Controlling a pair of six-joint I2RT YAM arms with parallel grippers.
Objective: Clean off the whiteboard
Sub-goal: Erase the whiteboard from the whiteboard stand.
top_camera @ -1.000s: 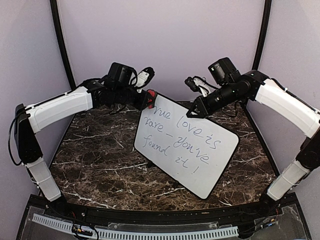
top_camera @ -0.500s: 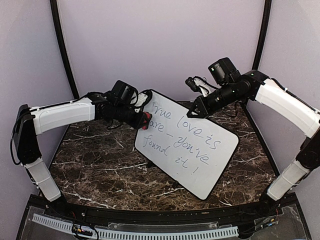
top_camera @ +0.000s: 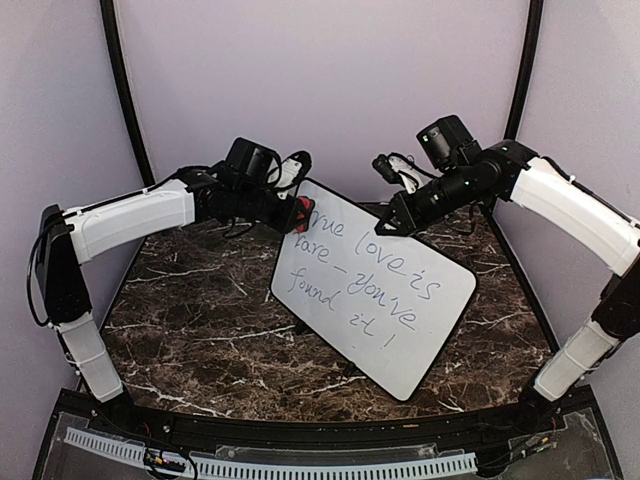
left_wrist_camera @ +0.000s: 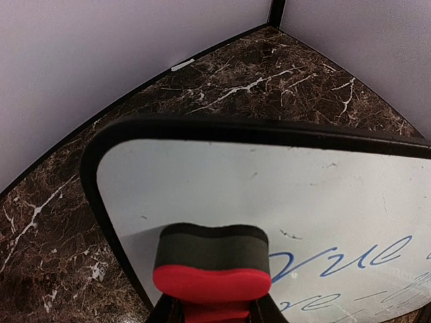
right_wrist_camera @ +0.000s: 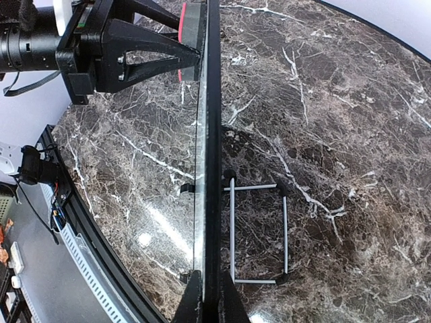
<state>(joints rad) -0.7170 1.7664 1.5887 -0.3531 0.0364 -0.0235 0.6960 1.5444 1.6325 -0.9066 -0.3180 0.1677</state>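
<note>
Stiff, light and probably slick-faced, the whiteboard (top_camera: 375, 290) stands tilted at mid-worktop and is best held by its black rim, where the right fingers (right_wrist_camera: 193, 304) pinch the far edge while the left fingers (right_wrist_camera: 183, 59) clamp a red eraser (left_wrist_camera: 212, 269) at its far left corner.

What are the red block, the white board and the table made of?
The eraser: red plastic-looking back, dark matte felt-like pad. The whiteboard: smooth glossy white face, black rim, probably plastic. The tabletop: brown marble or a printed look-alike, white veins, shiny glare.
</note>
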